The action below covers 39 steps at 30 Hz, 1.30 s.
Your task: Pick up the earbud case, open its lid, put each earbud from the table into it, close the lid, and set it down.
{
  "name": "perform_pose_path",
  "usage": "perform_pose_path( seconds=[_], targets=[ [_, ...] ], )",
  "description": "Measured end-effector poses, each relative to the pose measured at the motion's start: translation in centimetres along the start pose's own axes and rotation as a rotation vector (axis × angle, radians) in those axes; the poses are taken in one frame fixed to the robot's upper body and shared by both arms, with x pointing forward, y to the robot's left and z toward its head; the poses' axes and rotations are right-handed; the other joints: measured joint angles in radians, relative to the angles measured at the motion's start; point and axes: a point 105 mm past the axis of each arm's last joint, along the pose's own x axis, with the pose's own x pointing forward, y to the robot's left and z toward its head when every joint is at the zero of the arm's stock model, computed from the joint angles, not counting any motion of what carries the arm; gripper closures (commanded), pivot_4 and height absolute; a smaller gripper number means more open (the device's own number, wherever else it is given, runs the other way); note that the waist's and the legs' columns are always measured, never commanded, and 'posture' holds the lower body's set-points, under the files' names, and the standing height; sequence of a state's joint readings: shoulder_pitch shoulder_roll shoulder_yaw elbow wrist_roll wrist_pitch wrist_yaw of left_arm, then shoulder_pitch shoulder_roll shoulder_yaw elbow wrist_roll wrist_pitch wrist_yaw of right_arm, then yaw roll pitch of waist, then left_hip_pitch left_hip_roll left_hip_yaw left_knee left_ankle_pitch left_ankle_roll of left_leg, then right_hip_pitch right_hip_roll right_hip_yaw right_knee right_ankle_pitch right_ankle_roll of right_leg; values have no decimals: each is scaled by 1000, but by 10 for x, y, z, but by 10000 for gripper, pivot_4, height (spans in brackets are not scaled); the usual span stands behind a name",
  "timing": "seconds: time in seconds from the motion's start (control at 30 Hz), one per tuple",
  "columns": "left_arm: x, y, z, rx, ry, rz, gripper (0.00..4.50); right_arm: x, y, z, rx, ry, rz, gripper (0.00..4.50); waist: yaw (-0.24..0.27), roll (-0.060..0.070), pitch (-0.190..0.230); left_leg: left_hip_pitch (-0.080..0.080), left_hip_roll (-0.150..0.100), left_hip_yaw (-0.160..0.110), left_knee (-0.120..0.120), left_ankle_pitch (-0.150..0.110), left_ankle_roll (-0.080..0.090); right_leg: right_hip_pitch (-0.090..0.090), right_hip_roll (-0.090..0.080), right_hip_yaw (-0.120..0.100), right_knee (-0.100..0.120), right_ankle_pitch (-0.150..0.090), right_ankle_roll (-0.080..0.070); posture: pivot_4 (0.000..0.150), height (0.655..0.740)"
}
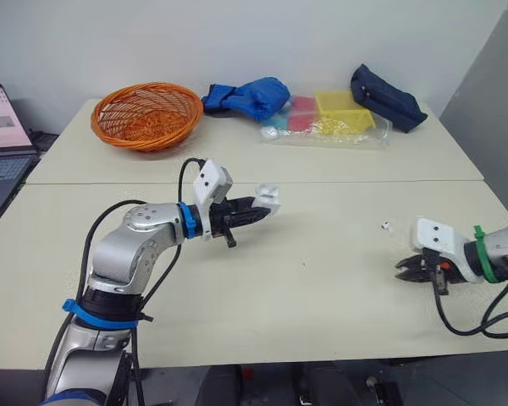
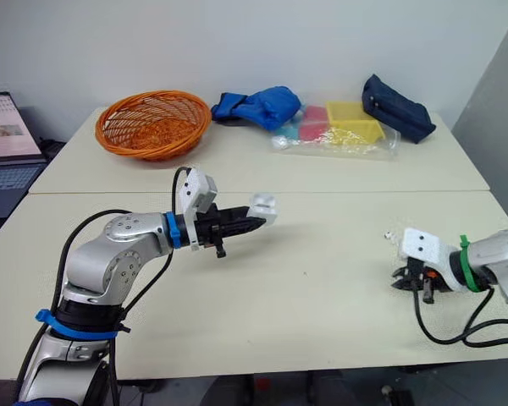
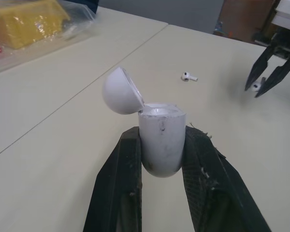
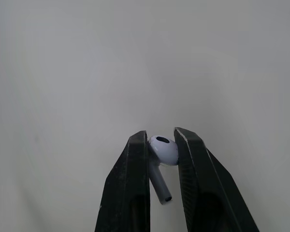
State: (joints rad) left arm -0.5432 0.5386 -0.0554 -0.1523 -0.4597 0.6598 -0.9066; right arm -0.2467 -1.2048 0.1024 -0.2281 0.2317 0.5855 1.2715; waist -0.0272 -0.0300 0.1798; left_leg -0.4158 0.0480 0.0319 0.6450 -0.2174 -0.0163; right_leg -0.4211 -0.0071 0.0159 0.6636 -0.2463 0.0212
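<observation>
over the worktop (image 1: 322, 279), left pincer (image 1: 256, 210) clamps the earbud case (image 3: 162, 145), lid (image 3: 120, 92) flipped open; right pincer (image 4: 160, 140) pinches one earbud (image 4: 163, 150), second earbud (image 3: 187, 77) lying on the worktop nearby.

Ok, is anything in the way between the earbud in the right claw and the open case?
Nothing visible. Bare table lies between the earbud in the right claw and the open case in the left claw; the other earbud lies flat, beside that path.
</observation>
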Motion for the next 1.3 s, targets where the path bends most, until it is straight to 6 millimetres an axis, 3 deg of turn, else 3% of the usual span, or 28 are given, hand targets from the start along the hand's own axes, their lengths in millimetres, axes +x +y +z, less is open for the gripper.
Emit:
perform_pose_path(
  seconds=[0.1,0.23,0.87,1.0,1.3],
  targets=[
    [-1,-1,-2,1,1,3,37489,0,-4,-13,-21,53,10,40922,-3,0,0,0,0,0,0,0,0,0,0,0,0,0,0,1500,7400],
    [-6,-6,-15,-6,37,18,37489,4,-15,-52,-76,216,7,40922,-2,0,0,0,-1,2,0,0,0,0,-2,1,-1,0,0,1500,7400],
    [-5,-12,-19,-6,59,21,37489,-25,-23,-102,-213,415,31,40922,7,0,0,0,-2,2,2,0,0,2,-3,0,-1,1,1,1500,7400],
    [-3,-13,-19,-8,57,16,37489,-25,-25,-103,-181,402,11,40922,6,0,0,0,-2,2,3,0,0,2,-3,1,0,1,2,1500,7400],
    [-1,-12,-12,11,47,7,37489,-28,-28,-103,-161,381,-31,9252,5,0,0,1,-2,1,2,0,0,3,-2,0,0,2,2,1500,7400]
  ],
)
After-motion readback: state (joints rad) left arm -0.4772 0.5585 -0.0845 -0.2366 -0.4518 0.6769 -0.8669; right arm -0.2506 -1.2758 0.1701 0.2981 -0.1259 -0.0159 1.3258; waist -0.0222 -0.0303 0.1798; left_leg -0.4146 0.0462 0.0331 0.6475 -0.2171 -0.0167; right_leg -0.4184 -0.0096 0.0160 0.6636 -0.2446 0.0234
